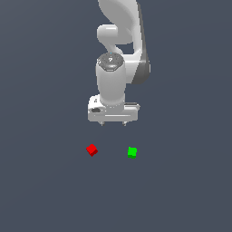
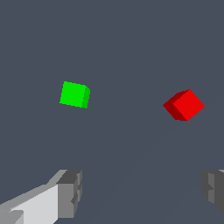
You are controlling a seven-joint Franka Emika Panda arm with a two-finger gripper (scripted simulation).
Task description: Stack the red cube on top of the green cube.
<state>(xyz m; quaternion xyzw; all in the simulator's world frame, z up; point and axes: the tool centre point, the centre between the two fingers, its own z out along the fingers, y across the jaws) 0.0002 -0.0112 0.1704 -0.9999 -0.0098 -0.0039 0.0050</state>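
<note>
The red cube lies on the dark floor toward the exterior view's left, turned at an angle. The green cube lies apart from it, toward the exterior view's right. My white gripper hangs above and behind both cubes, roughly between them, touching neither. In the wrist view the red cube and green cube both show ahead of the fingertips. My gripper stands open, with nothing between its jaws.
The flat dark grey floor spreads all around the cubes. The white arm rises behind the gripper.
</note>
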